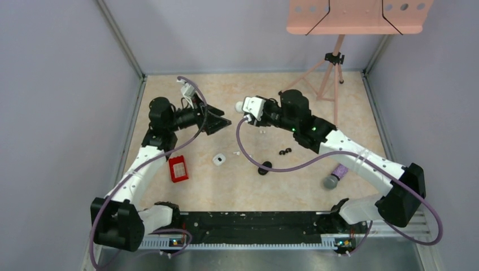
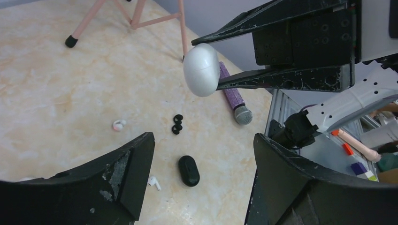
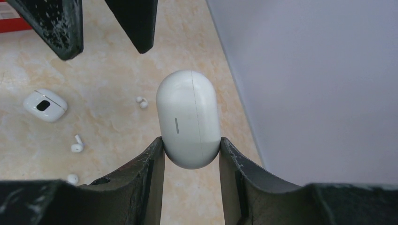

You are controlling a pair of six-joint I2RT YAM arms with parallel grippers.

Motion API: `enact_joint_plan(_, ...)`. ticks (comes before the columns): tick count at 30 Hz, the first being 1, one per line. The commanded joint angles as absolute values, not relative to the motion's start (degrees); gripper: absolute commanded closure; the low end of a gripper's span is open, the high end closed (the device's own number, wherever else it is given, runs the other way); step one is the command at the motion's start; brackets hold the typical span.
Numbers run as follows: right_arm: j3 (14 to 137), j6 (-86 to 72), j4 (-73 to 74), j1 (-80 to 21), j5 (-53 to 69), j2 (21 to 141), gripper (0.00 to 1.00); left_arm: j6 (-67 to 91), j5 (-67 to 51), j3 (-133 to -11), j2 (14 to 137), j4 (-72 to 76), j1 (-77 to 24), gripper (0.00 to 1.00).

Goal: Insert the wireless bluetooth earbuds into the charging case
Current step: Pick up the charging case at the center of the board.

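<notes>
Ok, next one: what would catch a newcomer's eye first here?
The white oval charging case, pinched in the right gripper and held up in mid-air at the middle of the scene. The left gripper faces it with jaws wide and empty. Below, white earbuds and a black pair lie loose on the table, near a black case.

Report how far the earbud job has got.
Done: nothing; white earbuds and the black pair lie loose on the table. In hand: the right gripper clamps a white case, apparently closed, facing the open left gripper. Remaining: open it, pick up buds, seat them.
</notes>
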State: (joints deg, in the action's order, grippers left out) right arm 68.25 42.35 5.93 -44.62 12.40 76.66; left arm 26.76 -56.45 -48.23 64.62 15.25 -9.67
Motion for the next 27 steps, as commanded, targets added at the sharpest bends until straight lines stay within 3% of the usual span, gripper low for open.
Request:
enact_joint_plan(1,69.11,40.15,2.76,-45.71,9.32,75.77,0.74,31.11,-58.90,-48.47,66.95,25.32,-12.53,0.19)
enact_joint_plan(13,65.90,42.82,0.42,-48.93,9.02,73.50,0.74,33.91,-58.39,-53.70,71.61,25.68,-14.80,0.22)
enact_joint_plan(21,65.17,42.08,-3.30,-49.80,7.76,73.12,0.75,33.36,-60.11,-55.25,73.39,25.33,-15.81,0.34)
enact_joint_plan(27,64.88,42.10,-3.76,-49.96,7.63,73.14,0.75,33.56,-60.16,-55.44,74.12,25.94,-15.91,0.49)
